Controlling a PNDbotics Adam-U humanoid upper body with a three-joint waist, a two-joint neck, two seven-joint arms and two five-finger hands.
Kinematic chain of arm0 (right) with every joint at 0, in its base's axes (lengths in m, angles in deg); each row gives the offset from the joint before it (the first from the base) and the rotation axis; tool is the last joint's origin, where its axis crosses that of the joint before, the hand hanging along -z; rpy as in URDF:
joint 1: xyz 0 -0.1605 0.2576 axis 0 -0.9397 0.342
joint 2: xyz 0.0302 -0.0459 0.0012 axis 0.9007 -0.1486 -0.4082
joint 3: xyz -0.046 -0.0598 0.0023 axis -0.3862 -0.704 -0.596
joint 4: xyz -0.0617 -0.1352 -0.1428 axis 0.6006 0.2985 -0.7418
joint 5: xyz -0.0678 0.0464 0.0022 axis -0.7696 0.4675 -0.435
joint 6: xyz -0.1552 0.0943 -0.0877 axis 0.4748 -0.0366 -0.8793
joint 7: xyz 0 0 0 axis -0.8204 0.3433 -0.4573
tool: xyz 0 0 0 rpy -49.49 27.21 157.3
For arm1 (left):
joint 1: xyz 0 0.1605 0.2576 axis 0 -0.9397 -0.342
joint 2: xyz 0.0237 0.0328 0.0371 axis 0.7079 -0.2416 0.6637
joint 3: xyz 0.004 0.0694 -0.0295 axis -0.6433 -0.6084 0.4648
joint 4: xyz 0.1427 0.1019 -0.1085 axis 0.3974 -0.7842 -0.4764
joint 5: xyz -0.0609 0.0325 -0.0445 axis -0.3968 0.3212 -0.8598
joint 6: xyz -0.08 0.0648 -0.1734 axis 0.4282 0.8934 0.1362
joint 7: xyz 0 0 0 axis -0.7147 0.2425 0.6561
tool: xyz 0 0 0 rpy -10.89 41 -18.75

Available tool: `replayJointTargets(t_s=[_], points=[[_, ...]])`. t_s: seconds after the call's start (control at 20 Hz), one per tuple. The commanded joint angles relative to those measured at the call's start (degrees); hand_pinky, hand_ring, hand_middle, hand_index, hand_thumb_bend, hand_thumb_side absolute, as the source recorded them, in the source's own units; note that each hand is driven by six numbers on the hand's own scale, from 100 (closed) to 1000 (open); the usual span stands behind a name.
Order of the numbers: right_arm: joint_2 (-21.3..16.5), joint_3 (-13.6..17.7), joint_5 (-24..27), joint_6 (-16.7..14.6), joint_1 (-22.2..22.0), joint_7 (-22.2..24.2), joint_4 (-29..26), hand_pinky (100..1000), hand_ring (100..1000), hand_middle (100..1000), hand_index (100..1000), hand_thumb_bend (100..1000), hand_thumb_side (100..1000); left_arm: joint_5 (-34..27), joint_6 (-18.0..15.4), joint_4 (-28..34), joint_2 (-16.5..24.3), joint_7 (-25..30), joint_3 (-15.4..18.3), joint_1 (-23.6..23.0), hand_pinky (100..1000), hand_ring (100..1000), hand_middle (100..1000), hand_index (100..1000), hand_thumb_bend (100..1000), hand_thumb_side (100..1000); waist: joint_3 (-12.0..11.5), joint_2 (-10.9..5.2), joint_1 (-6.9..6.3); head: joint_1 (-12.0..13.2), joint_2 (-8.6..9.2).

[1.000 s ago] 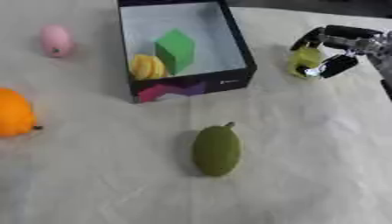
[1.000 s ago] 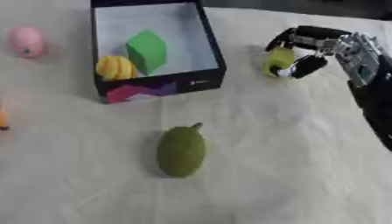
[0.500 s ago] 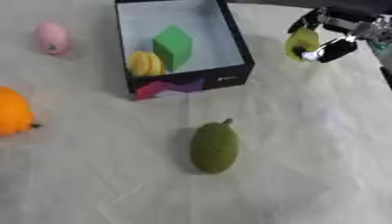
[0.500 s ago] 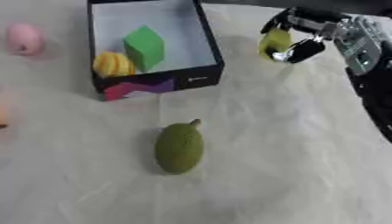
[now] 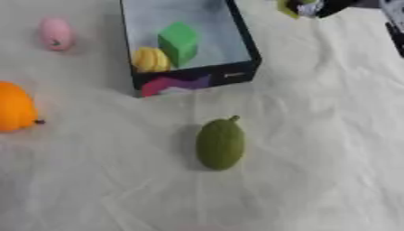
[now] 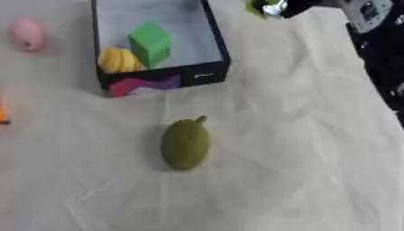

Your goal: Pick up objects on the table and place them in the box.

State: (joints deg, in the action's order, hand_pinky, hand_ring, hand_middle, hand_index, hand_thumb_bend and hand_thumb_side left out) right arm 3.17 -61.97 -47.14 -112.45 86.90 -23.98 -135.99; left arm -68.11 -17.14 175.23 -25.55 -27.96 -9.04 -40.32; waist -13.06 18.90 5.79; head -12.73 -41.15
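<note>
We hold a small yellow-green block (image 6: pixel 256 7) curled in our right hand (image 6: pixel 290 6), up at the table's far edge, just right of the black open-topped box (image 6: pixel 217 49). The box opening lies to the hand's left (green block and yellow piece already inside), so the carry runs leftward over the right wall. Our left hand is out of view.
</note>
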Motion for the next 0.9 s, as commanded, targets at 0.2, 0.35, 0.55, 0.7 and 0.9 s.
replayJointTargets(t_s=[0.2, 0.35, 0.55, 0.7, 0.9], points=[[-0.2, -1.1, 0.3, 0.2, 3.7, -2.3, -2.7, 735, 593, 643, 798, 270, 354, -0.2, -0.1, 0.7, 1.8, 0.4, -0.2, 0.9, 971, 763, 642, 677, 165, 928, -1.1, -1.76, 0.48, -1.6, 0.32], [1.5, -1.8, -0.2, 0.4, 4.7, -1.9, -2.7, 734, 592, 641, 796, 259, 345, -0.4, 0.0, 0.8, 1.7, 0.6, -0.6, 1.4, 971, 763, 641, 677, 166, 927, -2.0, -1.51, 0.59, -2.5, 0.55], [4.1, -2.4, -1.0, 0.4, 5.7, -0.9, -2.7, 735, 593, 641, 797, 247, 325, -0.8, 0.2, 0.8, 1.2, 1.1, -1.0, 2.3, 971, 763, 641, 676, 167, 923, -3.2, -1.43, 0.36, -2.8, 0.61], [5.5, -2.8, -1.7, 0.3, 5.9, -0.5, -2.9, 735, 594, 642, 795, 247, 332, -1.2, 0.3, 0.8, 1.0, 1.3, -1.2, 2.9, 971, 763, 641, 676, 169, 920, -3.8, -1.48, 0.30, -3.3, 0.51], [8.2, -3.3, -4.7, -0.1, 5.1, -0.2, -2.4, 736, 596, 645, 794, 239, 359, -1.4, 0.5, 0.7, 0.8, 1.6, -1.5, 3.3, 971, 763, 641, 676, 171, 922, -4.3, -1.42, 0.33, -3.5, 0.52]])
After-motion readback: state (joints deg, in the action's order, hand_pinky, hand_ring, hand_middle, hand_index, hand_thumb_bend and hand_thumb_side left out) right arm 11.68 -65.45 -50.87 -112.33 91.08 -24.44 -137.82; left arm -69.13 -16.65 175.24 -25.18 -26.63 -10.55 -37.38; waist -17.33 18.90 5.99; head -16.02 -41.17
